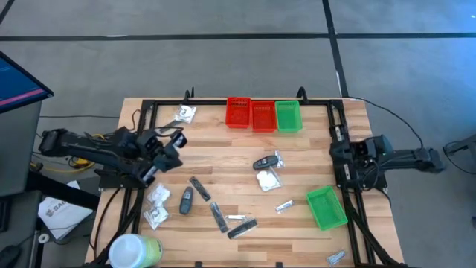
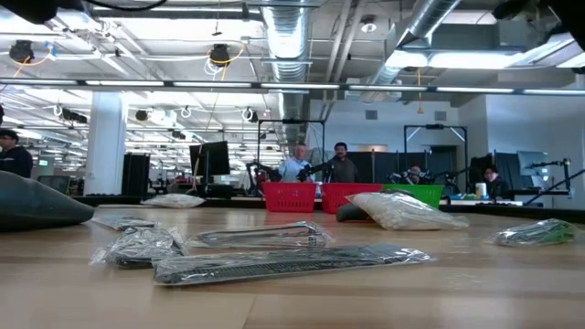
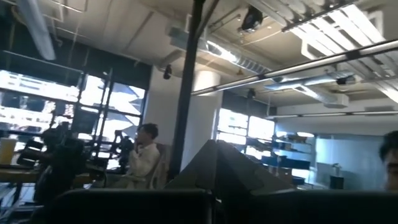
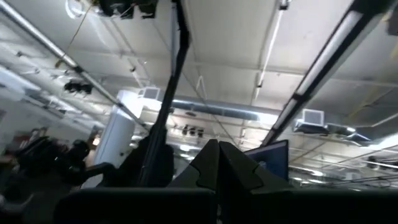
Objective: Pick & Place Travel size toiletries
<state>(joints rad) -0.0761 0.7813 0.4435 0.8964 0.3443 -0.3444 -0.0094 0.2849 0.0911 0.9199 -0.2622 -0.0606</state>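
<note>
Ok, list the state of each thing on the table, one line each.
Left pincer: shut, empty, parked at the table's left edge.
Right pincer: shut, empty, parked at the right edge.
Red bins: upright, look empty.
Green bin beside them: upright, looks empty.
Lone green bin: upright, looks empty.
Toiletries: scattered loose, none binned.
Tub: standing upright.

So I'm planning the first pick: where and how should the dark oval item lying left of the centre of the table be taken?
Take the dark oval item across its narrow middle, coming straight down. It lies flat with its long axis roughly up-down in the high view, and bare wood on both long sides probably leaves room for the fingers.
</note>
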